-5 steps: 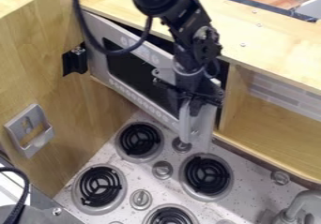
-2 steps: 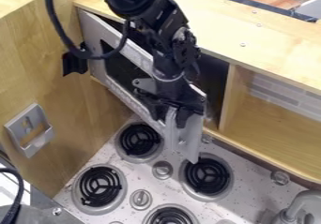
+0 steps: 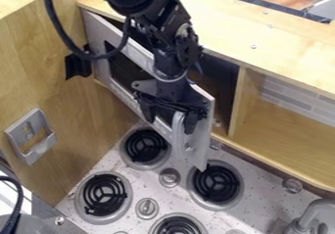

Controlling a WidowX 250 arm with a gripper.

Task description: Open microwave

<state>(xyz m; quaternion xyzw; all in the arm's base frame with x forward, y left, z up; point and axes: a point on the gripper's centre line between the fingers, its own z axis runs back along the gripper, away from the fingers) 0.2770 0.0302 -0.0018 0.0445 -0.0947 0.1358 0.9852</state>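
The gripper [image 3: 170, 122] hangs at the free right end of the silver microwave door [image 3: 142, 57]. Its dark fingers stand spread, one on the left over the door's front and the other [image 3: 190, 122] on the right by the door's end panel. The pale upright handle [image 3: 177, 130] lies between them. The door, with a dark window, is swung partway out from its left side. A dark gap into the microwave [image 3: 218, 83] shows behind and to the right of it. The wrist and forearm hide part of the door's upper right.
Below lies a speckled stove top with black coil burners [image 3: 216, 183] and knobs [image 3: 169, 177]. A wooden wall [image 3: 39, 71] stands left, with a grey holder [image 3: 31, 136] on it. An open wooden shelf [image 3: 288, 125] is to the right, above a faucet [image 3: 317, 211] at lower right.
The gripper and the door's free end have moved left and outward, widening the dark gap on the right. Most recently the gripper has shifted slightly left and its fingers have spread apart.
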